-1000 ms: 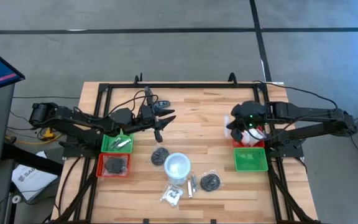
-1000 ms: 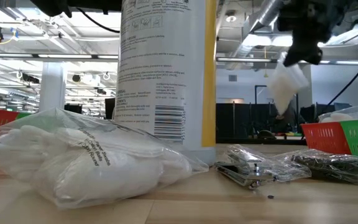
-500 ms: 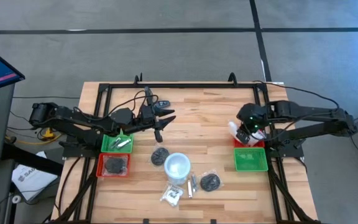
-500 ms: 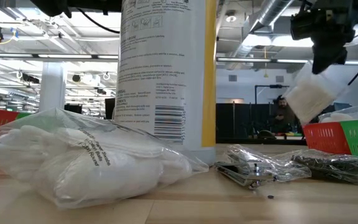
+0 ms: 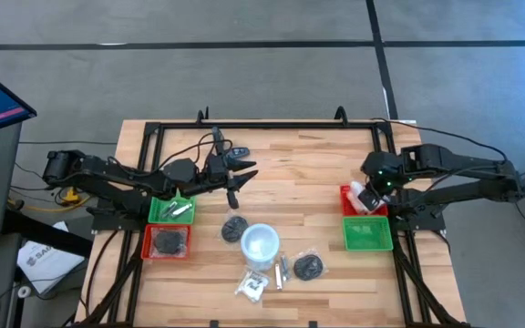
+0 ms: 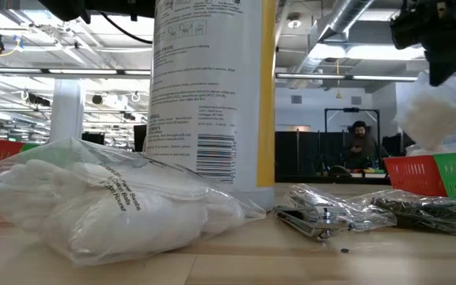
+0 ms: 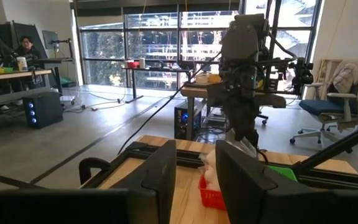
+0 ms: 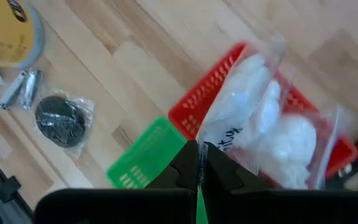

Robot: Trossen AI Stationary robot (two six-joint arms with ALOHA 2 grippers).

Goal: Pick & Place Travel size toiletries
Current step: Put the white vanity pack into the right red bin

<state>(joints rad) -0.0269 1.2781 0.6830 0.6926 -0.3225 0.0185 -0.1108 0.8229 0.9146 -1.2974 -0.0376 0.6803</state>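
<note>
Right end effector (image 8: 199,167) pressed together, pinching top edge of clear bag of white pads (image 8: 263,134); bag hangs over red tray (image 5: 357,201) at worktop's (image 5: 290,155) 3 o'clock, likely lined up for drop.

Green tray (image 5: 368,233) adjoins at red tray's 6 o'clock.

Left end effector (image 5: 232,179) waits at 10 o'clock, narrowly parted, holding nothing.

Wrapped black disc (image 5: 309,266) remains at 6 o'clock, unsorted.

Four trays: two red (image 5: 167,243) (image 5: 346,195), two green (image 5: 170,210) (image 5: 367,234). Two loose black discs (image 5: 235,226) (image 5: 309,267), one white canister (image 5: 260,244). Two arms.
</note>
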